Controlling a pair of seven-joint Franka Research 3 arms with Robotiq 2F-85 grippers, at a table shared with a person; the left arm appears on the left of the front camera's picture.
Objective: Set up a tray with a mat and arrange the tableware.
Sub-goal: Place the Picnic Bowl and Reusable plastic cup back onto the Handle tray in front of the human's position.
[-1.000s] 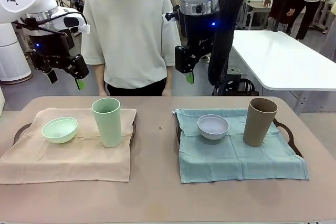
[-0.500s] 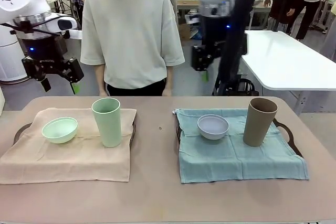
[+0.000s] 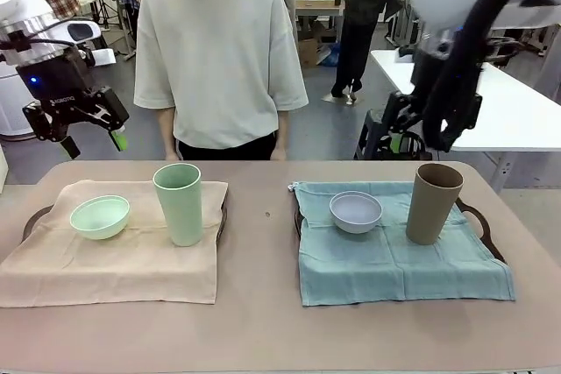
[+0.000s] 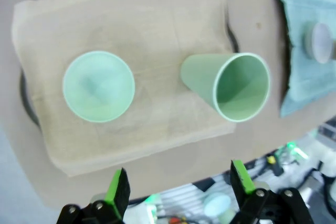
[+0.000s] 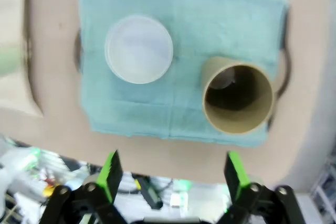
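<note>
Plainly, jaws: both pairs spread wide, holding nothing.
Left gripper (image 3: 90, 141): hung above the beige mat (image 3: 114, 256).
Right gripper (image 5: 170, 174): high over the teal mat (image 3: 399, 260).
Mint tumbler (image 3: 180, 203): right of mint bowl (image 3: 100, 216); likely light, stiff; pinch the wall near its rim.
</note>
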